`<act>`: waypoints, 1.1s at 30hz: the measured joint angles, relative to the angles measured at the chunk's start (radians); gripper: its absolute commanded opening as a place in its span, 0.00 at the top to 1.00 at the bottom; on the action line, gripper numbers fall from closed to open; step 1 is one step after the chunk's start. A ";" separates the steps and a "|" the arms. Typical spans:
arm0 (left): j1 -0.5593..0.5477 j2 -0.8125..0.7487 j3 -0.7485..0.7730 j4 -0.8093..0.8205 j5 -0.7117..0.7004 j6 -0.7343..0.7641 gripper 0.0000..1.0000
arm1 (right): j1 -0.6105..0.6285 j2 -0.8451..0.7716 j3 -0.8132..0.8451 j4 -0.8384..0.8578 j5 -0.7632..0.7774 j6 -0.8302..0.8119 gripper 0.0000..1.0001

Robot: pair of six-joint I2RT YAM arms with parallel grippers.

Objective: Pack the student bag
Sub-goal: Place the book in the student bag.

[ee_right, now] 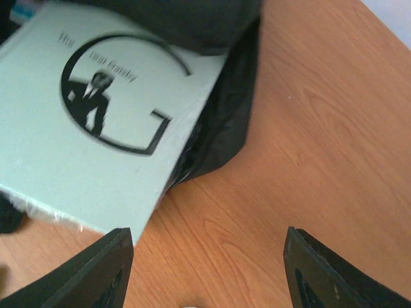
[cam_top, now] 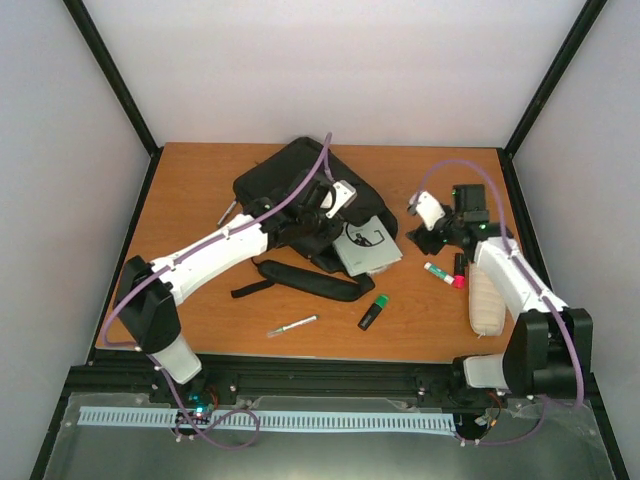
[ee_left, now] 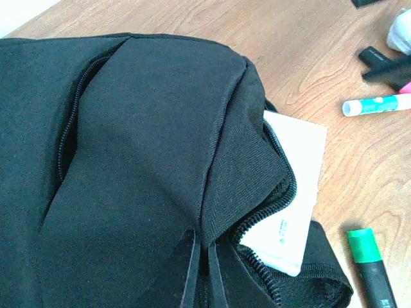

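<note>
The black backpack lies mid-frame on the table with a pale book sticking out of its opening, the left claw pinched on its fabric, and the right claw spread open over wood beside it.

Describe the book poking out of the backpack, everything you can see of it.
The book is a closed paperback with a pale greenish-white cover. A big black letter G rings a man in a dark suit; the title above is too blurred to read. Rough page edges show along one side. It lies cover up, one end tucked into the open zip of the student bag, whose black fabric overlaps it, the rest jutting out over the wooden table.
</note>
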 measured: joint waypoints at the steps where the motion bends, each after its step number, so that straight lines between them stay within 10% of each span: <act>1: 0.000 -0.014 -0.015 0.011 0.006 0.000 0.99 | -0.034 0.007 0.029 -0.032 -0.046 0.045 0.33; 12: -0.001 -0.124 -0.100 0.030 0.049 0.000 0.99 | -0.170 0.439 0.196 -0.305 -0.486 0.514 0.27; 33: -0.001 -0.163 -0.140 0.039 0.037 0.016 0.99 | -0.122 0.441 0.101 -0.416 -0.610 0.624 0.33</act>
